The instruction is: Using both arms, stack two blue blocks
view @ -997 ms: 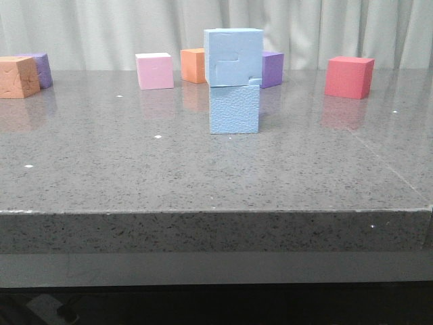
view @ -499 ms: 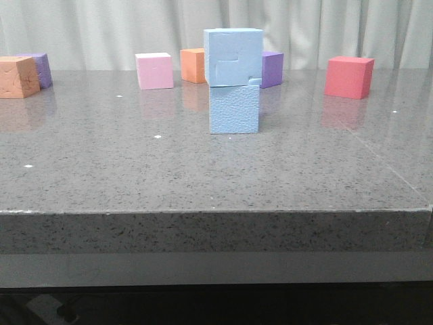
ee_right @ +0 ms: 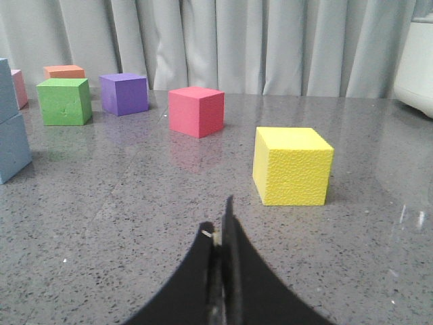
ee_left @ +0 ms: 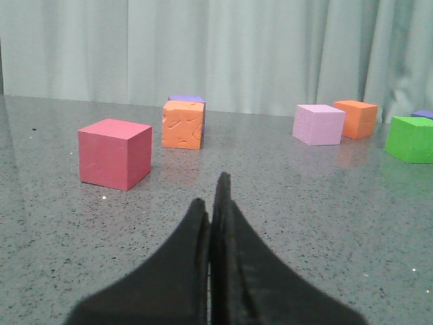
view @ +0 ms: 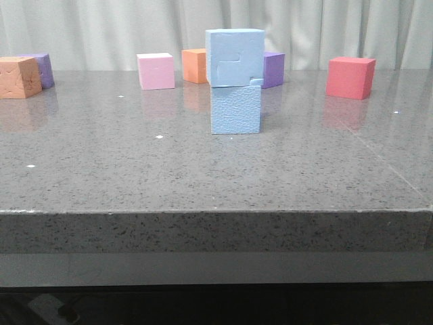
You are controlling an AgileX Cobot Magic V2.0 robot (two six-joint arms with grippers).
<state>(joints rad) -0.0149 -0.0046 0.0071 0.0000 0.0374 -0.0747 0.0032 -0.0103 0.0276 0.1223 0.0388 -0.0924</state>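
In the front view, the two blue blocks stand stacked near the middle of the grey speckled table. The upper blue block rests on the lower blue block, sitting a touch to the left so its edges do not line up exactly. Behind the stack, a pink cube and an orange cube stand to the left, and a purple cube peeks out on the right, partly hidden by the stack. A red cube stands farther right. At the far left edge, a second orange cube sits just in front of another purple cube. No gripper shows in this view.

In the left wrist view, the left gripper hangs low over the table with its black fingers pressed together, nothing between them. Ahead lie a red cube, an orange cube with a purple cube right behind it, a pink cube, another orange cube and a green cube.

In the right wrist view, the right gripper also has its fingers closed on nothing. A yellow cube sits near it. The blue stack shows at the frame's edge, well apart from the gripper. A green cube, a purple cube, a red cube and an orange cube stand beyond.
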